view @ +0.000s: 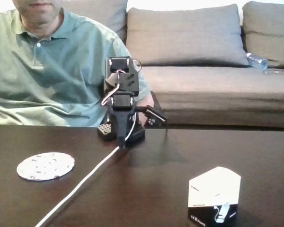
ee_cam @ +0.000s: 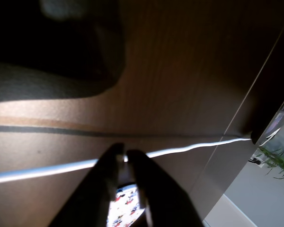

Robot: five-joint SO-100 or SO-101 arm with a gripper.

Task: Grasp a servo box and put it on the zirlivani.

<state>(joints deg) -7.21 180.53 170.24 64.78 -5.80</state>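
Dark wooden table (view: 236, 151) fills the lower fixed view, grey sofa (view: 203, 61) behind. Servo box (view: 214, 194) stands lower right, one corner toward the camera, upright, black band at the bottom. Zirlivani (view: 46, 166) lies flat at left, well apart. The folded arm sits centre, gripper (view: 121, 142) tip down on the table, between them, beside a white cable (view: 80, 184).

Wrist view: gripper (ee_cam: 126, 156) nearly clenched, a slim gap, grasping nothing; speckled zirlivani (ee_cam: 125, 208) peeks below.
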